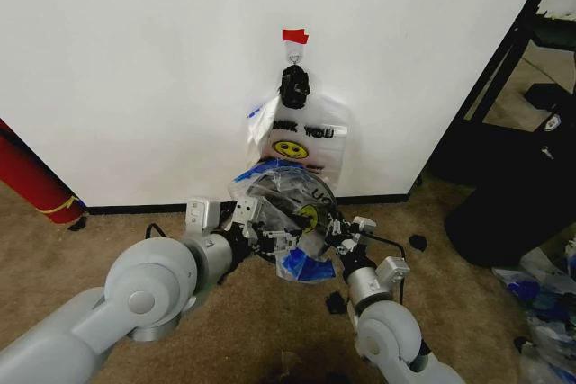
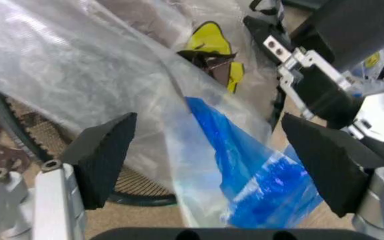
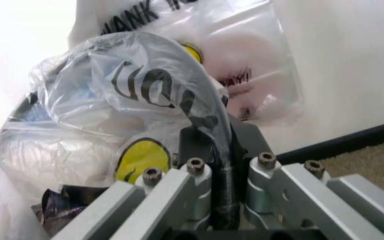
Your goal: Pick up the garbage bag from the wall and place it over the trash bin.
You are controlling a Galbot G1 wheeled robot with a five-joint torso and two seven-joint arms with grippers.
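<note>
The see-through garbage bag (image 1: 297, 263) with blue patches lies draped over the small round dark trash bin (image 1: 290, 211), at the foot of the white wall (image 1: 135, 60). My left gripper (image 1: 261, 227) is at the bin's left side. In the left wrist view it (image 2: 212, 165) is open, with the bag's blue-printed film (image 2: 245, 180) between its black pads (image 2: 105, 160), and the bin's rim (image 2: 138, 199) shows behind. My right gripper (image 1: 335, 227) is at the bin's right side. The right wrist view shows it (image 3: 222, 145) shut on the bag's clear film (image 3: 145, 85).
A white "THANK YOU" bag (image 1: 301, 137) hangs from the hook (image 1: 294, 78) under red tape (image 1: 294, 36), just above the bin. A red cylinder (image 1: 36, 182) leans at the left. Black furniture (image 1: 513, 195) and loose plastic bags (image 1: 549, 294) crowd the right. Black scraps (image 1: 418, 242) lie on the carpet.
</note>
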